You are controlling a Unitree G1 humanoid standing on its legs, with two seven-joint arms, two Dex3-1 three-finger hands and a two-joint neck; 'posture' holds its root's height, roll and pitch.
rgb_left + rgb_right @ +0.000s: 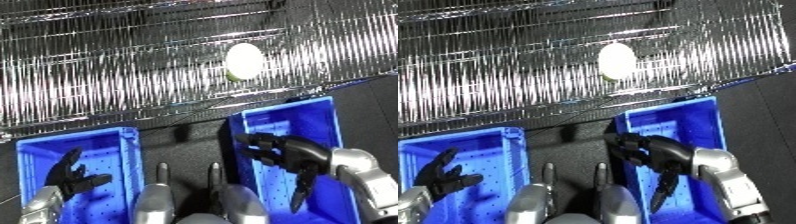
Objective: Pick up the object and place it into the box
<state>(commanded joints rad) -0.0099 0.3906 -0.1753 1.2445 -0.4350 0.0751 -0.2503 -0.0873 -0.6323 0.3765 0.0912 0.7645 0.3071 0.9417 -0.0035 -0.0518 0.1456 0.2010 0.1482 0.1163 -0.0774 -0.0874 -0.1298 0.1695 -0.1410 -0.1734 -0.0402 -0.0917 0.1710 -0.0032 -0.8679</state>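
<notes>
Pale egg-shaped object [243, 61] sitting on the shiny wire-mesh surface [107, 65], well beyond both bins, untouched. Taking the object as landmark from here.

Nearer than the object and a bit right: right blue bin [306, 125], rim close to the mesh edge. Right hand [642, 148] hovering over that bin's near-left part, fingers relaxed, partly spread, gripping nothing. One long dark finger hanging down toward the bin floor.

Nearer and well left of the object: left blue bin [124, 150]. Left hand [71, 177] over its floor, fingers splayed and straightish, thumb out, empty too.

Step in hand, by my read: reach not yet made, w/ right hand the likelier candidate, being closer. To do it well: lift the hand clear of the bin wall first, then go fwd over the mesh edge toward the object. Come down from above, fingers wide, since a round smooth thing will prob roll if nudged from one side. Close thumb and fingers on opposite sides together. Mesh ridges may help hold it in place, but can't tell for sure.

Surface: bright metallic grid, strong glare streaks, running across the whole far half. Between the bins, dark floor or table, plus silver robot parts at the bottom edge. Dark area beyond the right bin; nothing else of the room visible.
</notes>
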